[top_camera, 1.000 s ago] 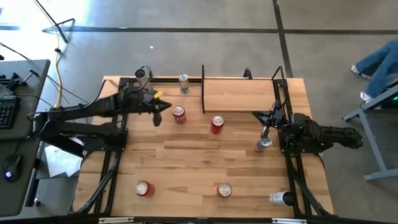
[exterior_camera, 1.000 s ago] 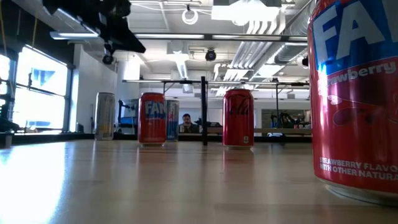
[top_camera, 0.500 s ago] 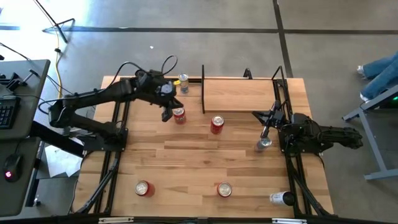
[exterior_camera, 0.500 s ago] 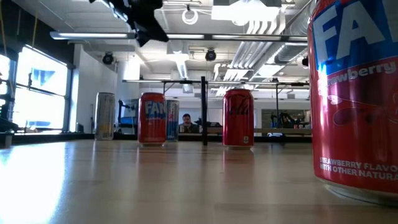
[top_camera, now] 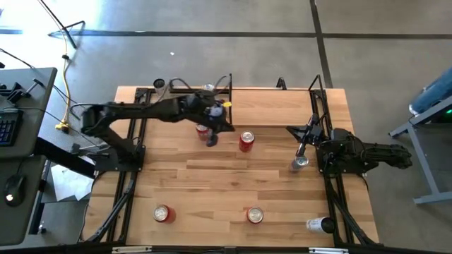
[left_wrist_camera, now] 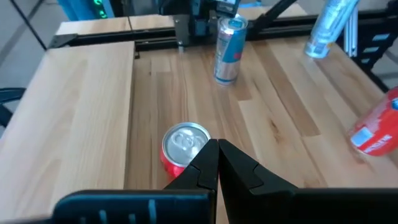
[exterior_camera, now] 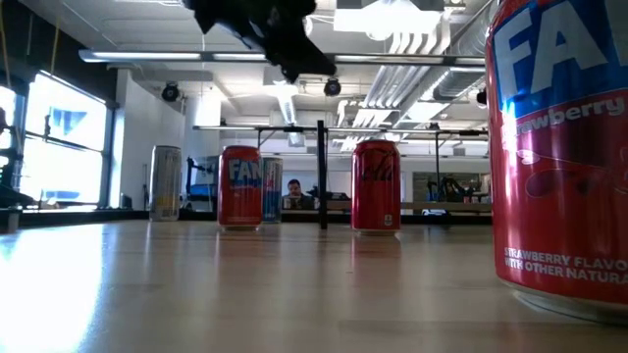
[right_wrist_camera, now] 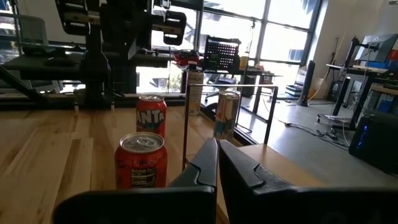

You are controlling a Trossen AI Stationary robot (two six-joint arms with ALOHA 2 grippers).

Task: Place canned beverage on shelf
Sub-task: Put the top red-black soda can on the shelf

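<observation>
With its fingers pressed together and empty, the left gripper [top_camera: 211,136] hung above a red can [top_camera: 203,130] just beside the shelf [top_camera: 272,107], so the reach was underway; next it needed to spread and descend.

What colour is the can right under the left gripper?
Red, with a silver top; the left wrist view shows it best.

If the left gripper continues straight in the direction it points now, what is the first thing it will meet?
Most likely the red soda can with a silver top, standing directly beyond the shut left gripper. In the high view the left gripper hangs above the slatted wooden table near that can; exact depth is unclear.
</observation>
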